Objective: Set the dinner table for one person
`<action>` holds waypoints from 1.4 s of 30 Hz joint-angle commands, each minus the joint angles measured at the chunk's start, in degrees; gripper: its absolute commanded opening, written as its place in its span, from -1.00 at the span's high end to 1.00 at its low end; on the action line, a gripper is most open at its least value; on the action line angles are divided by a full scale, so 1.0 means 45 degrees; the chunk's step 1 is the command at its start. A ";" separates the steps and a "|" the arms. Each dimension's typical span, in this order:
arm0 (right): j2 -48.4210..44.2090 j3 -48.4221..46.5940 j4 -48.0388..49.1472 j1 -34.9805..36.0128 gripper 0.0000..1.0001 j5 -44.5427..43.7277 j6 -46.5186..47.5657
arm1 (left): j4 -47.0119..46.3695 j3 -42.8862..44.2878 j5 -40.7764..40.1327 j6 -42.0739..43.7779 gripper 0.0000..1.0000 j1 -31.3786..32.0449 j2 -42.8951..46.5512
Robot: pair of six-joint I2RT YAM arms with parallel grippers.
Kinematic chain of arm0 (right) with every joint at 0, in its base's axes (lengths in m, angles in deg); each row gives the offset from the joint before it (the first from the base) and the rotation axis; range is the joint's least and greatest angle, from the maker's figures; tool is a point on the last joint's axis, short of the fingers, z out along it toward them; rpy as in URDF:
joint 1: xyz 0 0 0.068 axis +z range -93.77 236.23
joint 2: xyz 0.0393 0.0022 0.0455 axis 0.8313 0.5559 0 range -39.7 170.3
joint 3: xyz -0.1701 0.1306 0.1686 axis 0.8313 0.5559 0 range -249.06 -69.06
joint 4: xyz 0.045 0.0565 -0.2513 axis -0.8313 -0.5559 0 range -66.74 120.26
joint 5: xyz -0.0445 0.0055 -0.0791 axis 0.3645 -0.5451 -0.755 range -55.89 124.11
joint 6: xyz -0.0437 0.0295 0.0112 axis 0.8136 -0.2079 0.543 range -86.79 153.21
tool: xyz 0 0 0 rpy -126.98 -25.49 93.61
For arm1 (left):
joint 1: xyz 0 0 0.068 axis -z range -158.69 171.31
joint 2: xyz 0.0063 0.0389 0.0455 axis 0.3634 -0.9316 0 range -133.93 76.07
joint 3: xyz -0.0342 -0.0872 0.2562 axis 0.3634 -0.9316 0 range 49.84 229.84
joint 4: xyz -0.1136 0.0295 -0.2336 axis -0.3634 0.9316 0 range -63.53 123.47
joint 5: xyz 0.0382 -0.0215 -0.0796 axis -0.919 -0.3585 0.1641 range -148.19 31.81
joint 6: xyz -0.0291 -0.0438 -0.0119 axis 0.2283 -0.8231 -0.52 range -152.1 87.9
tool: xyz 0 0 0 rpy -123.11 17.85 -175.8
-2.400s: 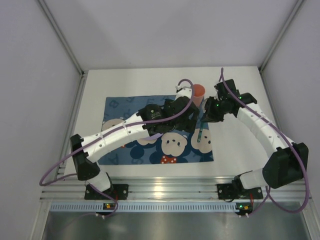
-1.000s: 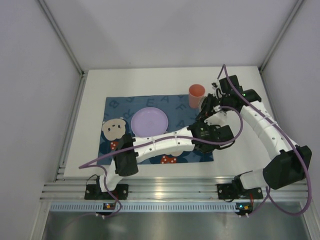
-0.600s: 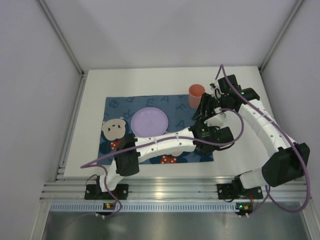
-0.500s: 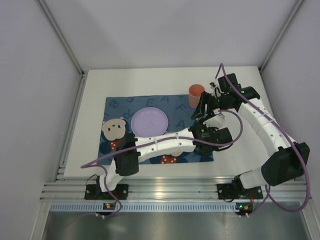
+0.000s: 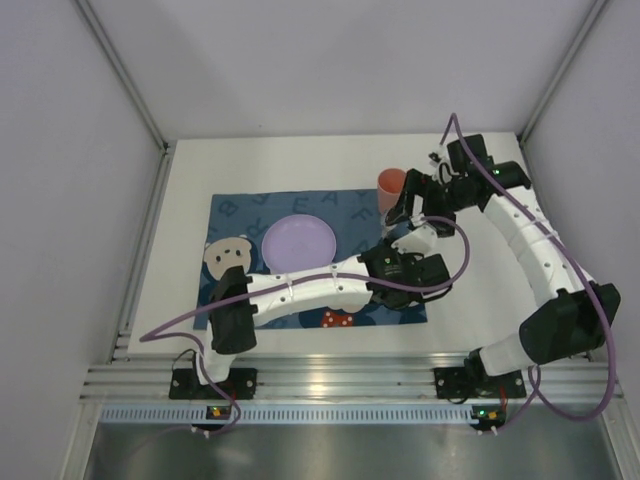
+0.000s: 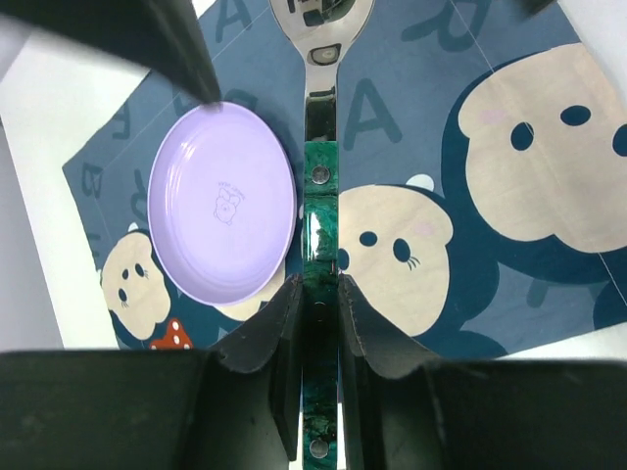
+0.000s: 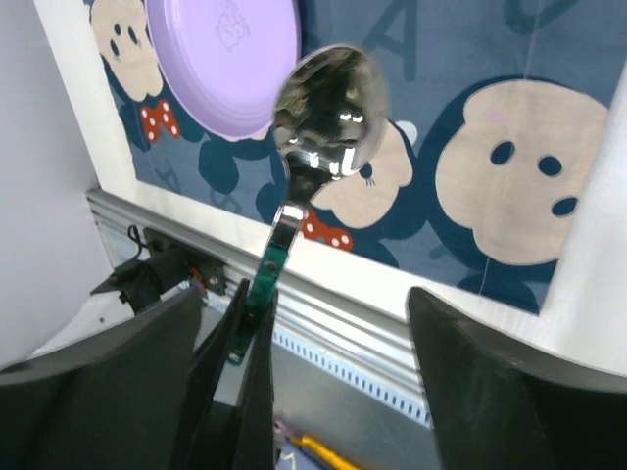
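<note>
Enclosure: a plain pale grey rear wall [image 5: 330,60] spans the top of the frame, joined by a left side wall [image 5: 60,250] and a right side wall [image 5: 600,220]. A left corner post [image 5: 125,75] and a right corner post [image 5: 565,70], both metal, run diagonally at upper left and upper right. A white matte surface [image 5: 300,160] fills the centre. Along its lower edge lies a ribbed aluminium rail [image 5: 340,385] with a bright reflection at mid-frame. Below it come a pale slotted strip [image 5: 340,412] and a brushed metal sheet [image 5: 330,455]. Lighting is even and diffuse.

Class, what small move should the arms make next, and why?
Probably draw the right gripper back: its jaws stand wide open, while the left gripper grips the spoon by its green handle, ready to lay it beside the purple plate.
</note>
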 commanded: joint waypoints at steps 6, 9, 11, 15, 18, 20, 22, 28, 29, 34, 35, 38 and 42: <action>0.0383 -0.2412 -0.1338 -0.1789 -1.00 -0.1035 0.1125 | -0.1039 -0.1246 0.0931 -0.0218 1.00 -0.0148 0.2361; 0.0540 -0.2668 -0.1357 -0.2315 -0.99 -0.1114 0.1027 | -0.1255 -0.1207 0.1322 -0.0023 1.00 -0.0186 0.2616; 0.0578 -0.2766 -0.1377 -0.2821 -0.99 -0.1192 0.1027 | -0.0770 -0.1246 0.1245 -0.0197 1.00 -0.0323 0.2772; 0.0481 -0.2826 -0.1436 -0.3196 -1.00 -0.1368 0.1008 | -0.0920 -0.2862 0.1517 -0.0589 1.00 -0.1743 0.4116; 0.0208 -0.2241 -0.1319 -0.3215 -0.99 -0.1329 0.0988 | -0.2109 -0.4971 0.2745 -0.0278 1.00 -0.3420 0.6030; -0.0064 -0.1638 -0.1124 -0.3235 -1.00 -0.1348 0.0988 | -0.2717 -0.6339 0.3838 0.0171 1.00 -0.4420 0.7354; -0.0260 -0.1225 -0.0929 -0.3215 -0.99 -0.1348 0.0910 | -0.3283 -0.7431 0.4445 0.0716 1.00 -0.6099 0.8121; -0.0710 -0.0169 -0.0420 -0.3235 -1.00 -0.1017 0.0734 | -0.4516 -0.9271 0.7510 0.2181 1.00 -1.0104 0.9725; -0.0749 -0.0053 -0.0420 -0.3216 -0.99 -0.0978 0.0734 | -0.4749 -0.9583 0.8520 0.2300 1.00 -1.0611 0.9784; -0.0769 0.0105 -0.0400 -0.3235 -0.99 -0.0861 0.0871 | -0.5180 -1.0425 1.0247 0.3022 1.00 -1.2997 0.9239; -0.0750 0.0144 -0.0400 -0.3216 -0.99 -0.0706 0.0871 | -0.5220 -1.0445 1.0307 0.3101 1.00 -1.3173 0.8909; -0.0750 0.0202 -0.0342 -0.3080 -0.99 -0.0470 0.0793 | -0.5317 -1.0562 1.0055 0.3589 1.00 -1.3448 0.8400; -0.0769 0.0280 -0.0381 -0.2864 -0.99 -0.0508 0.0890 | -0.5512 -1.0757 0.9936 0.4117 1.00 -1.3624 0.7872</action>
